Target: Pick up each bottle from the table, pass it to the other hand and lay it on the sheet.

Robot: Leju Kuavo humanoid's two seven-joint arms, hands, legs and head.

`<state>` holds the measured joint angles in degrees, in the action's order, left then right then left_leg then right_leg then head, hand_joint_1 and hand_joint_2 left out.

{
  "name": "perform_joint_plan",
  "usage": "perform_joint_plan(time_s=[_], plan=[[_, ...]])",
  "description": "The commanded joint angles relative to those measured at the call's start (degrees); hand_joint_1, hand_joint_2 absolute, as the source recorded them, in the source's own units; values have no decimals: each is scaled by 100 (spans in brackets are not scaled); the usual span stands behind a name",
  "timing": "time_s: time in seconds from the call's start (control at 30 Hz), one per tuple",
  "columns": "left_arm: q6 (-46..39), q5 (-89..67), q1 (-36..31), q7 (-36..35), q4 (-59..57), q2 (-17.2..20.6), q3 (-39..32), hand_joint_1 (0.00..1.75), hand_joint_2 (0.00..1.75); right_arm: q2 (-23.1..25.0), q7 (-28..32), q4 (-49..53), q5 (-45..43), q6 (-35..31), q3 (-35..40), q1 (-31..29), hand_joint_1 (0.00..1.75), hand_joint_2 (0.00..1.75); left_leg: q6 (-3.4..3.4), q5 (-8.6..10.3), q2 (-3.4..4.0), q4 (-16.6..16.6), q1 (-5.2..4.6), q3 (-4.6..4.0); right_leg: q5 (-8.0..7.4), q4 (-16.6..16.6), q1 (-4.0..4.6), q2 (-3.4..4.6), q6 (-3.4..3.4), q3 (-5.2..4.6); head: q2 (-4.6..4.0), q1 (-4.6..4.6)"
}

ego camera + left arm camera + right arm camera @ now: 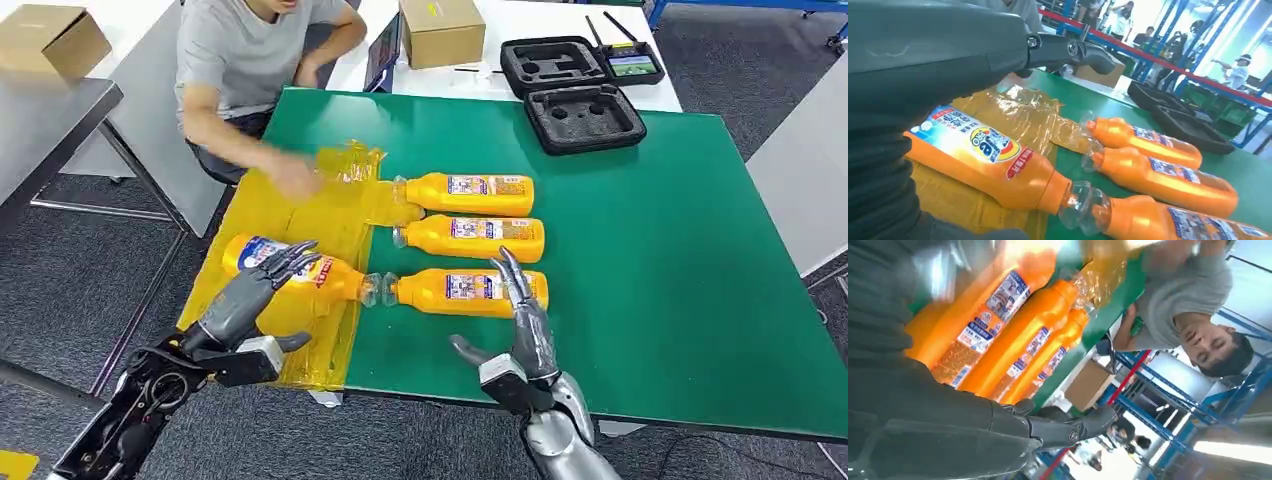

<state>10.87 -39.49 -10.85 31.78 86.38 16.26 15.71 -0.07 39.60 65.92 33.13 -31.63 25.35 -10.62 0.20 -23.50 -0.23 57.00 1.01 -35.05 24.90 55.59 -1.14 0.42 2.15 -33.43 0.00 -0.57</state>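
Glossy orange plastic bottles, crinkled shiny yellow sheet, matt green table

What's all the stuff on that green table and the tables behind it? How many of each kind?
Orange bottles: 4
Yellow sheet: 1
Black foam cases: 2
Cardboard boxes: 2
Handheld controller with screen: 1
Total: 10

Four orange bottles lie flat: one on the single yellow sheet, three on the green table. Two cardboard boxes sit behind, with two black foam trays, perhaps halves of one case.
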Motion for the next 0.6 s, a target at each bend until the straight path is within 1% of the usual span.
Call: perform_joint_plan(time_s=[0.03, 0.07, 0.1, 0.17, 0.2, 0.23, 0.27, 0.3, 0.33, 0.37, 0.4, 0.43, 0.47, 0.5, 0.53, 0.6], plan=[[-14, 92, 172, 523, -450, -589, 94, 0, 175, -222, -1158, -1699, 2470, 10, -534, -1051, 0, 175, 7, -3, 5, -10, -5, 27, 1, -12, -2, 1, -5, 25, 0, -2], [-141, 186, 256, 796, -379, -738, 120, 0, 175, -336, -1440, -2007, 2910, 10, -495, -1274, 0, 175, 6, 0, 4, -9, -7, 19, 0, -8, -5, 0, -2, 15, 0, -2], [-184, 545, 290, 822, -171, -823, 299, 0, 175, -385, -1507, -2385, 3150, 45, -546, -1528, 0, 175, 12, -5, 3, -8, -6, 35, 2, -14, -3, -3, -3, 36, -2, -4], [-260, 1088, 283, 822, 81, -831, 596, 0, 175, -393, -1426, -2833, 3283, 170, -620, -1856, 0, 175, 9, 1, -2, -3, -10, 13, -1, -7, -9, -6, 0, 14, 0, -2], [-277, 1274, 282, 822, 153, -852, 664, 0, 175, -389, -1414, -2982, 3332, 230, -623, -1982, 0, 175, 13, -3, -3, 1, -9, 20, 2, -7, -7, -9, -1, 24, 0, -2], [-347, 1392, 282, 822, 258, -939, 695, 0, 175, -362, -1428, -3203, 3409, 312, -624, -2133, 0, 175, 10, -1, -4, 3, -11, 9, 1, -4, -9, -9, 0, 13, 0, 0], [-360, 1394, 277, 822, 282, -1035, 721, 0, 175, -366, -1473, -3327, 3523, 323, -579, -2232, 0, 175, 13, -8, 1, 10, -7, 18, 3, -5, -3, -5, -3, 25, 0, 0], [-360, 1394, 277, 822, 282, -1035, 721, 0, 175, -366, -1473, -3327, 3523, 323, -579, -2232, 0, 175, 12, -2, -2, 8, -17, 11, 1, -2, -13, -7, 1, 15, 0, 0], [-268, 1426, 291, 822, 275, -1155, 664, 0, 175, -322, -1423, -3478, 3465, 461, -621, -2314, 0, 175, 14, -7, -2, 10, -16, 22, 3, -3, -11, -8, 0, 29, 0, 0], [-265, 1425, 292, 822, 344, -1171, 716, 0, 175, -317, -1387, -3568, 3482, 462, -621, -2367, 0, 175, 16, -12, 2, 12, -12, 33, 7, -5, -7, -6, -6, 40, 0, -2], [-265, 1425, 292, 822, 344, -1171, 716, 0, 175, -317, -1387, -3568, 3482, 462, -621, -2367, 0, 175, 11, 1, -2, 5, -22, 15, -1, -4, -19, -6, 1, 16, 0, -2], [-256, 1427, 306, 822, 291, -1212, 728, 0, 175, -318, -1386, -3650, 3508, 495, -608, -2419, 0, 175, 12, -6, -6, 8, -18, 26, 5, -4, -13, -11, -4, 30, -2, 0], [-249, 1380, 314, 822, 285, -1205, 750, 0, 175, -319, -1376, -3697, 3522, 500, -600, -2449, 0, 175, 11, -3, -5, 7, -18, 19, 2, -4, -14, -9, -2, 22, 0, -2], [-291, 1335, 319, 822, 305, -1186, 804, 0, 175, -324, -1378, -3746, 3546, 493, -586, -2484, 0, 175, 12, -10, 0, 10, -16, 29, 7, -3, -11, -7, -6, 32, 0, -2], [-316, 1321, 333, 822, 294, -1168, 861, 0, 175, -325, -1353, -3802, 3547, 506, -584, -2529, 0, 175, 11, -1, -1, 6, -20, 16, 0, -4, -16, -4, 1, 16, 0, -2], [-318, 1333, 341, 822, 272, -1168, 904, 0, 175, -327, -1333, -3836, 3552, 508, -578, -2563, 0, 175, 13, -14, 6, 11, -15, 36, 8, -3, -9, -1, -6, 37, 0, -2]])
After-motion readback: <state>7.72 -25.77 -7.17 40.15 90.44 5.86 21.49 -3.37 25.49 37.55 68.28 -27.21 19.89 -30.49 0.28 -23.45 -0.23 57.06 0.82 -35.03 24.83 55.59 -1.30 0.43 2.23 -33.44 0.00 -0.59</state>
